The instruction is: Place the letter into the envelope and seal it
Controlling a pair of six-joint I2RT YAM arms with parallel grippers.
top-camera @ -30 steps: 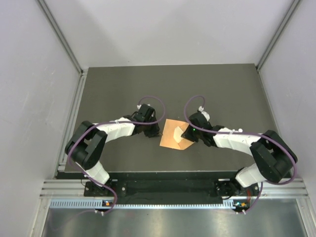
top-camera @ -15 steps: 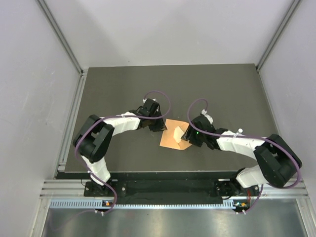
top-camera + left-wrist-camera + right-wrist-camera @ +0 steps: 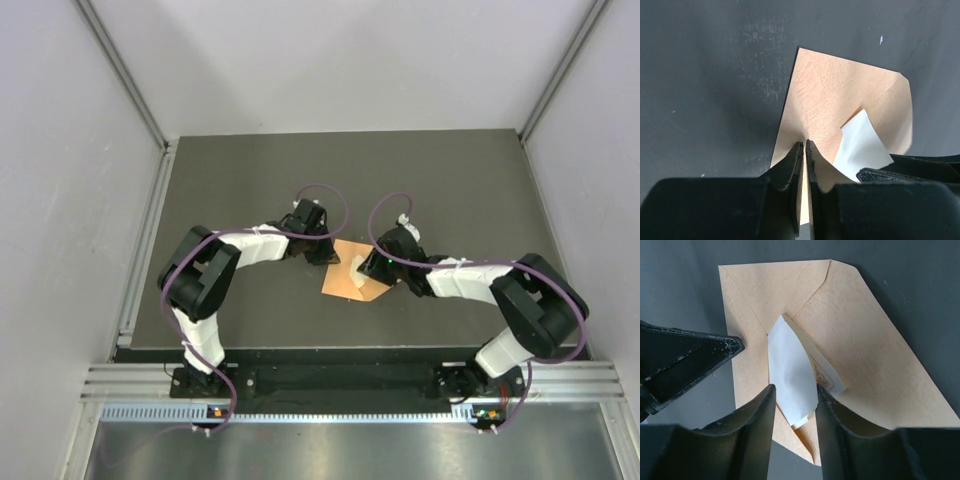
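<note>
The left gripper (image 3: 805,145) is pinching the envelope (image 3: 840,100); the right gripper (image 3: 795,390), part open, is closing on the letter (image 3: 790,370)

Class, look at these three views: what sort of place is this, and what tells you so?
Probably a robot test cell, not an office: plain pale walls box in a dark bare table, and two bench-mounted arms work an orange envelope and a pale letter.

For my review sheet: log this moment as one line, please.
left gripper: shut on orange paper envelope edge | right gripper: straddling pale paper letter, partly inserted | flap: unsealed
</note>
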